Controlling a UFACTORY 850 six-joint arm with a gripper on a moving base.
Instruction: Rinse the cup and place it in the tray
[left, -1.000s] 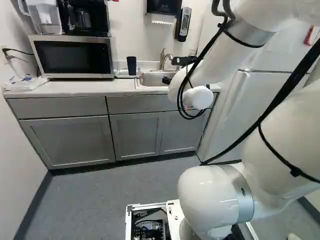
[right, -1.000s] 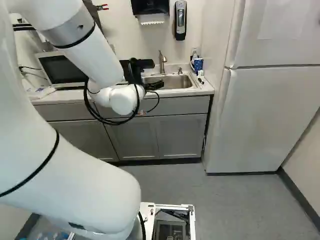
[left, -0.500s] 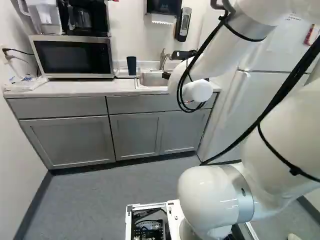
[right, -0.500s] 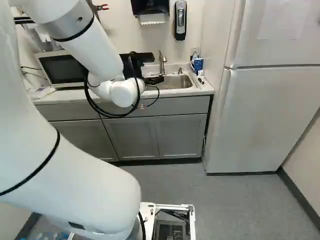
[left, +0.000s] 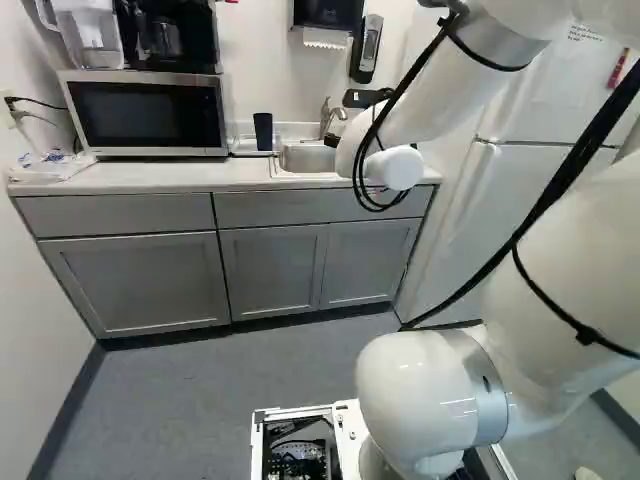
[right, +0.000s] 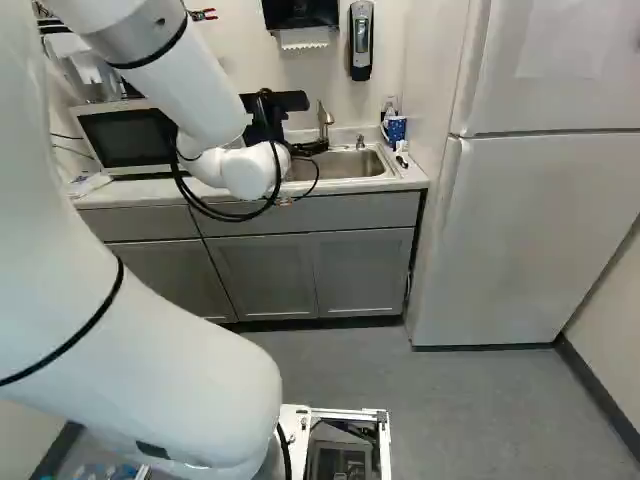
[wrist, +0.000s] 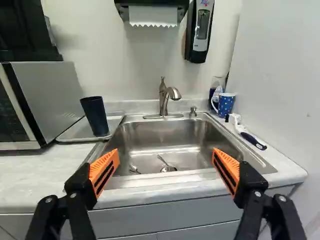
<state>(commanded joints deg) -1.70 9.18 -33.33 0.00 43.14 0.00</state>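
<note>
Nearest, the gripper (wrist: 166, 152) faces the sink with its fingers spread wide and nothing between them. Just past the fingertips lies the sink (wrist: 190, 137), and no cup is in it. Farther ahead and to the gripper's left, the dark cup (wrist: 94, 116) stands on the tray (wrist: 71, 134), between the microwave (wrist: 52, 95) and the sink and well apart from the fingers. Beyond the sink, straight ahead of the gripper, is the tap (wrist: 163, 102), with no stream showing under its spout. Ahead and to the right, a spotted mug (wrist: 226, 104) stands near the wall; I take the dark cup to be the one meant.

So the placing half looks met, as the cup is in the tray. Whether it has been rinsed, I cannot tell. If it has, probably only backing away is left; if not, the grasp, the rinse and the return all remain.

The cup is upright, its wider, open end up and its narrower foot on the tray. Its long axis runs vertically, and no handle shows.
</note>
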